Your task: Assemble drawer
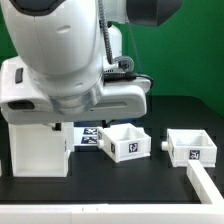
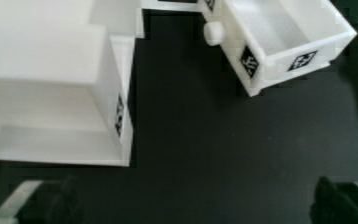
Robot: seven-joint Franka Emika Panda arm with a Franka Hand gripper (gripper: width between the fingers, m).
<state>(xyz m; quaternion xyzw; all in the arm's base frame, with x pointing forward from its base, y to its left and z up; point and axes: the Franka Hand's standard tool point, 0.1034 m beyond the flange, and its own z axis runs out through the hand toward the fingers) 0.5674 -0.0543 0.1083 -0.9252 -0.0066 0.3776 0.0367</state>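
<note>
The white casing [image 1: 40, 150] stands at the exterior view's left on the black table [image 1: 150, 170]. Just right of the casing, a strip of the marker board [image 1: 88, 136] shows. A tagged tray [image 1: 125, 143] sits near the casing, and a second tray [image 1: 190, 148] lies well apart from it. A white rail [image 1: 205, 185] lies farthest right of the casing. In the wrist view the gripper [image 2: 194, 205] hangs over bare table beside the casing, its fingers [image 2: 43, 203] spread wide and holding nothing.

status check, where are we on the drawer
end effector open, empty. casing and tray apart, not joined. second tray on exterior view's right. marker board flat behind the gap.
</note>
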